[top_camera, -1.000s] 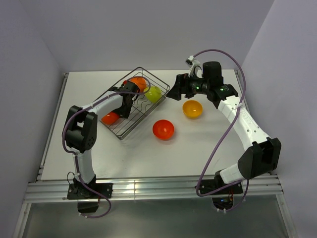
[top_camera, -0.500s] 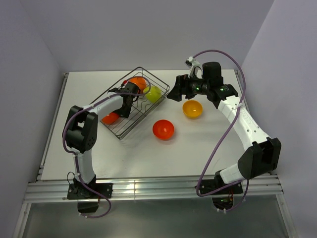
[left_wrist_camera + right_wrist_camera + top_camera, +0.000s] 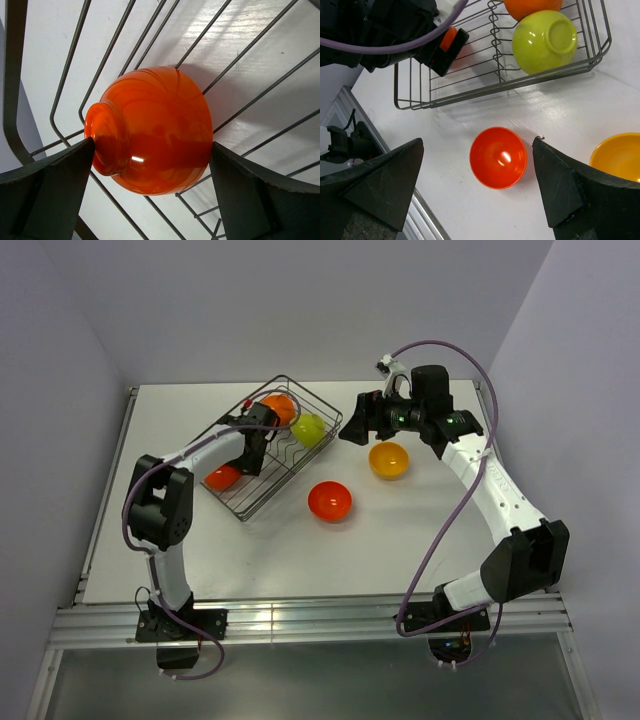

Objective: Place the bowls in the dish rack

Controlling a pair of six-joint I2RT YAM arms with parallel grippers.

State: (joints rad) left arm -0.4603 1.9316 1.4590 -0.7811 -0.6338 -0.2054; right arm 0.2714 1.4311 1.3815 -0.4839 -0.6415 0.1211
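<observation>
The red-orange bowl (image 3: 150,130) lies on its side at the near end of the dish rack (image 3: 485,75), between the fingers of the left gripper (image 3: 152,144), which meet its foot and far side (gripping or merely touching, I cannot tell). A lime green bowl (image 3: 545,41) and an orange bowl (image 3: 280,408) fill the far end. The right gripper (image 3: 478,141) hangs spread wide, empty, above a second red-orange bowl (image 3: 498,157) on the table (image 3: 400,540).

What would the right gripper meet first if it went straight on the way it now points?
Probably the dish rack or the left gripper over it; depth is unclear.
</observation>
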